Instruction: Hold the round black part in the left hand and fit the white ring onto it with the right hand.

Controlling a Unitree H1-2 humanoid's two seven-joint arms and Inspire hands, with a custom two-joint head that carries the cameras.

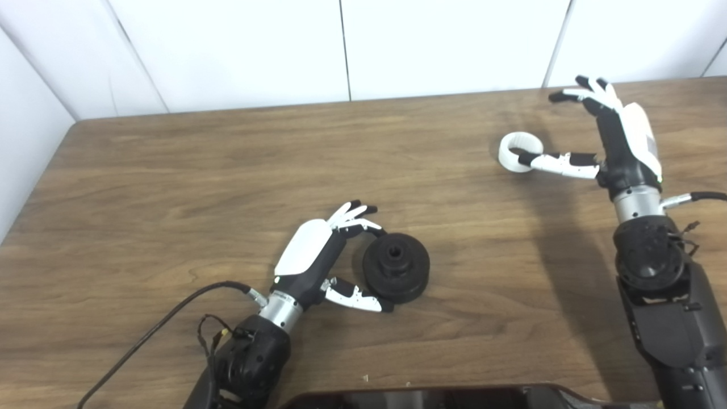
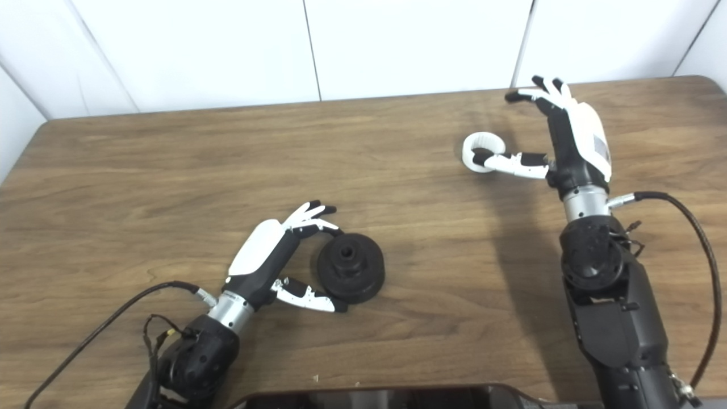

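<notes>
White wall panels stood behind the wooden desk (image 1: 170,187) where I worked.

My left hand (image 1: 318,255) lay low on the desk near its front edge, with the fingers (image 1: 355,213) curled round the far left rim of the round black part (image 1: 396,267) and the thumb reaching in along its near side. Fingers and thumb looked to be touching the part, cupping it from the left, but I could not tell how firmly they gripped; the part sat flat on the desk with its central hub and bore facing up. A black cable ran from my left wrist toward the bottom left.

My right hand (image 2: 573,139) was raised over the far right of the desk, released, holding nothing. Its fingers (image 2: 539,91) were spread and pointed away toward the wall, well apart from the thumb. The thumb stretched out to the left, and its black tip lay at the white ring (image 2: 480,150), over the ring's opening; whether it touched the ring I could not tell. The ring rested on the desk just left of my right hand, well apart from the black part, and my arm threw a long shadow on the wood beside it.
</notes>
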